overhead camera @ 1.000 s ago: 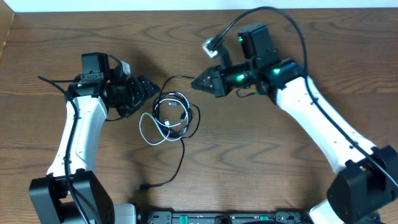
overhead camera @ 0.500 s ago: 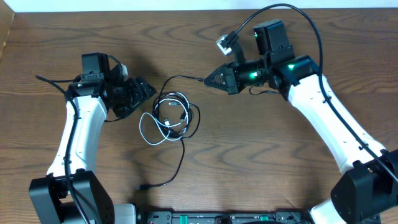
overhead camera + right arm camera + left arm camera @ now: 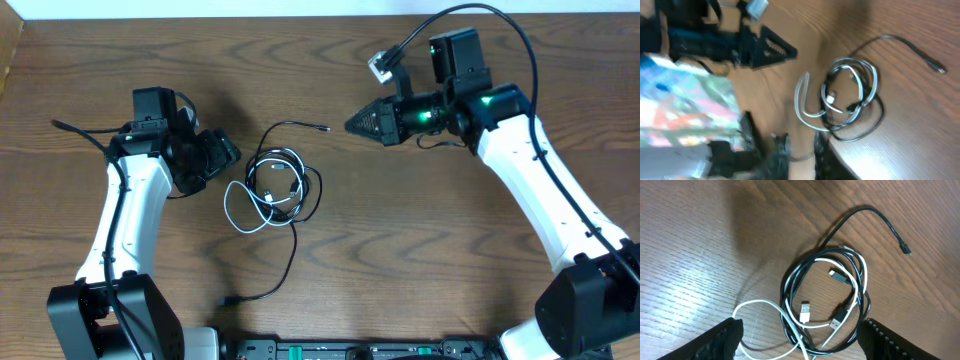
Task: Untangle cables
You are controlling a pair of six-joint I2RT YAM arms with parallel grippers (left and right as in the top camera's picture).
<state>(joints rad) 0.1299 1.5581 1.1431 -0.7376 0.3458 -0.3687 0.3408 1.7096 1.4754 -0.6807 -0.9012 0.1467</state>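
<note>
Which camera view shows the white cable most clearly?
The left wrist view: the white cable is close and sharp, with its plug plainly visible. The overhead view shows it small; the right wrist view shows it blurred.

Open table (image 3: 420, 262) btwn cables (image 3: 272, 196) & left claw (image 3: 232, 148), also right claw (image 3: 352, 125); approach free all sides.

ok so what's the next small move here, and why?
Probably open the right gripper and move it leftward to the cable bundle. The left gripper is open beside the bundle, the white cable's loop sticks out on its side, and the rest is wound through the black cable. The right gripper sits apart from the pile.
</note>
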